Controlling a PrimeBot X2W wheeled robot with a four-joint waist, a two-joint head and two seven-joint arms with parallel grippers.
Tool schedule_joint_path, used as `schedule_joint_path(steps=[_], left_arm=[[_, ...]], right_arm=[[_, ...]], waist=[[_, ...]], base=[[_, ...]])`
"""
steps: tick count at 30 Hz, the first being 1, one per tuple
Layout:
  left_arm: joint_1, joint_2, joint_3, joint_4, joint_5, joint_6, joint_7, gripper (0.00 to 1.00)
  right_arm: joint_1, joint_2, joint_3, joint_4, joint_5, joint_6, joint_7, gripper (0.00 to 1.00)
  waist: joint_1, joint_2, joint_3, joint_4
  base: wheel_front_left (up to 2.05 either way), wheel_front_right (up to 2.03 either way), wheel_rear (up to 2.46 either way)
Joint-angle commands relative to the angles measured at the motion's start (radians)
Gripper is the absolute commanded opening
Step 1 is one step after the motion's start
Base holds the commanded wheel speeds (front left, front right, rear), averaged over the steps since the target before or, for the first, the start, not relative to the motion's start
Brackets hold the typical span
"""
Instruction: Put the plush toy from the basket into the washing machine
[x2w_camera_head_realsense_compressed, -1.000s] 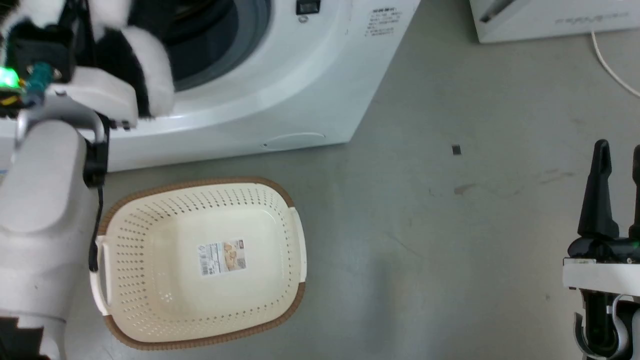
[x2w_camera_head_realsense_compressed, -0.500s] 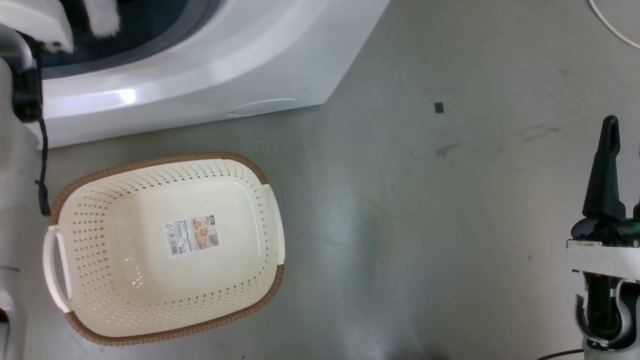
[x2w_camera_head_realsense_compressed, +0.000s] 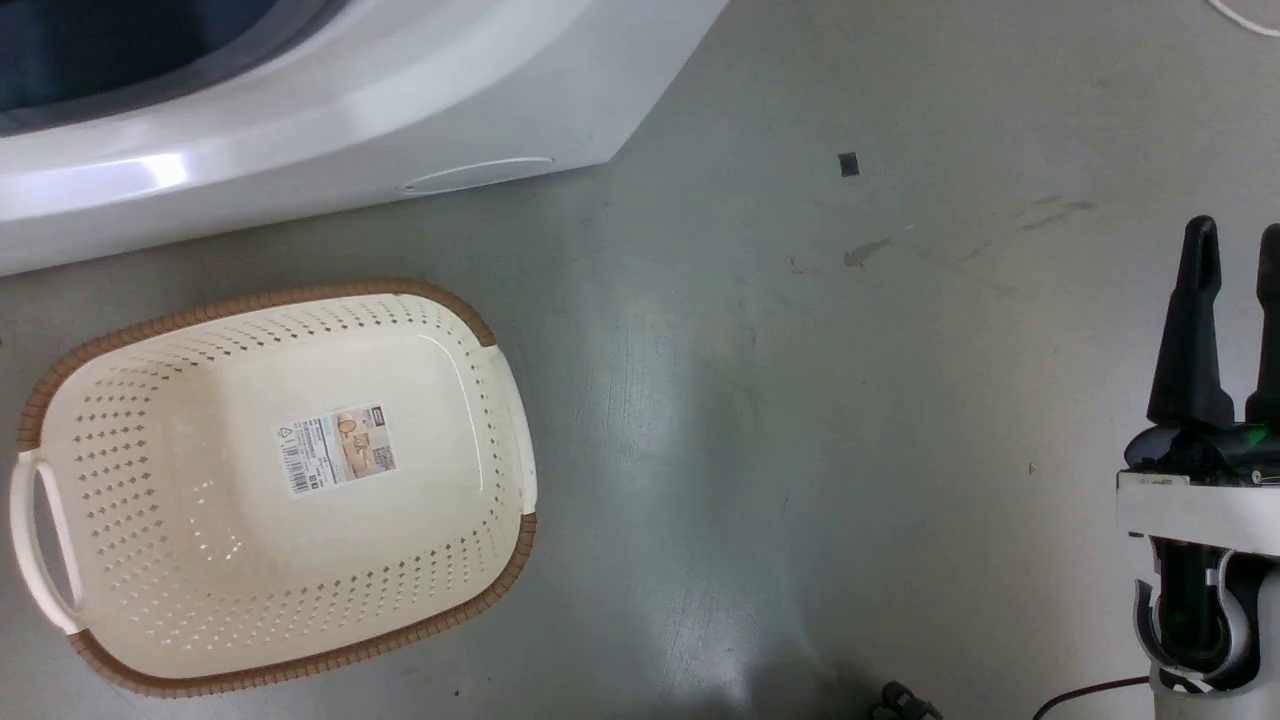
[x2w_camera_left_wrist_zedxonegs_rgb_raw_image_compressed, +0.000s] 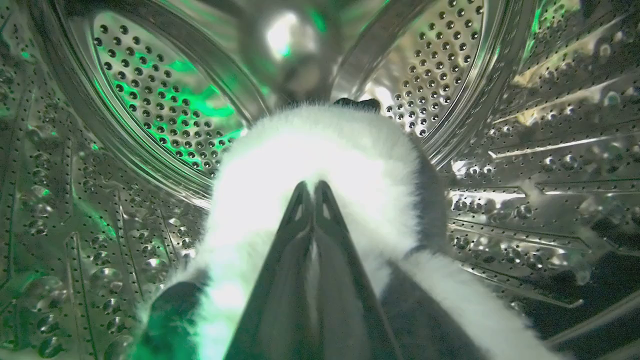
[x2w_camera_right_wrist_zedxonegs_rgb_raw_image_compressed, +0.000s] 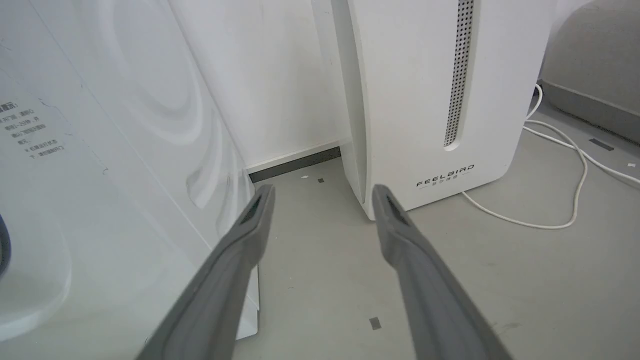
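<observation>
In the left wrist view my left gripper is shut on the plush toy, a fluffy white body with black limbs, held inside the shiny perforated steel drum of the washing machine. The cream basket sits on the floor below the washer in the head view, with nothing but its label sticker inside. My right gripper stands open at the lower right of the head view, fingers apart over bare floor; the right wrist view shows the right gripper holding nothing.
A white FEELBIRD appliance stands right of the washer's side panel, with a white cable trailing on the grey floor. A small dark mark lies on the floor between basket and right arm.
The head camera has tilted down and away, so part of the washer porthole and the whole left arm have slid out of the top left. The toy has gone from the porthole's mouth into the drum.
</observation>
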Motion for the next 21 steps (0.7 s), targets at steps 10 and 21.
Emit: schedule_joint_path(steps=[10,21], left_arm=[[-0.074,0.012,-0.015,0.024,0.032,0.017,-0.007,0.00],[-0.048,0.009,-0.019,0.052,0.023,0.003,-0.007,1.00]], right_arm=[[-0.024,-0.001,0.009,-0.008,0.011,-0.001,-0.005,1.00],[-0.023,-0.001,0.008,0.000,-0.002,-0.001,-0.005,1.00]], waist=[[-0.0001,0.0000,0.044,-0.016],[-0.0001,0.0000,0.022,0.006]], base=[[0.00,0.00,0.00],[0.00,0.00,0.00]])
